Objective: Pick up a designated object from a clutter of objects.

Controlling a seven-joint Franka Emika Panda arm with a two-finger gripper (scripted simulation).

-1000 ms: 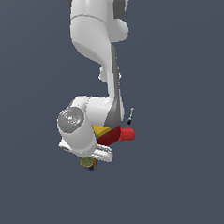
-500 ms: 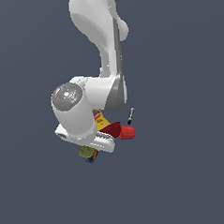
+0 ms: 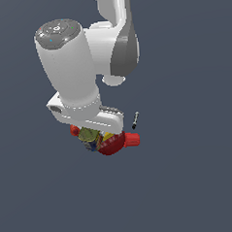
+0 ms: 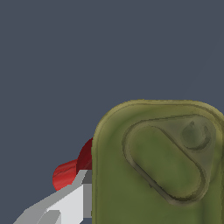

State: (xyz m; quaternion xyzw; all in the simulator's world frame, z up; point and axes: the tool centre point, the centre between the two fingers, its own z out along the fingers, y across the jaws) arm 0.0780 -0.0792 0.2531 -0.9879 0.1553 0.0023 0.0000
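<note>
Plain dark grey-blue backdrop, no worktop edge visible. Olive-top can (image 3: 90, 137) sits right under the arm's wrist, w/ red bowl (image 3: 112, 143) and red cup (image 3: 133, 139) touching or just beside it, black marker (image 3: 135, 120) apart. Wrist view: can lid (image 4: 159, 164) fills the frame's lower right, one finger (image 4: 65, 203) alongside it. End effector (image 3: 92, 134) looks closed around the can, but grip isn't clearly shown, so can't tell. Lid's pull-tab runs diagonal in the wrist view.

The exterior view looks steeply down from above the arm (image 3: 81, 71), taking in the whole clutter. The wrist view sits far closer — pressed against the olive can (image 4: 157, 166). Both share that can (image 3: 89, 135) and the red bowl (image 4: 85, 157).
</note>
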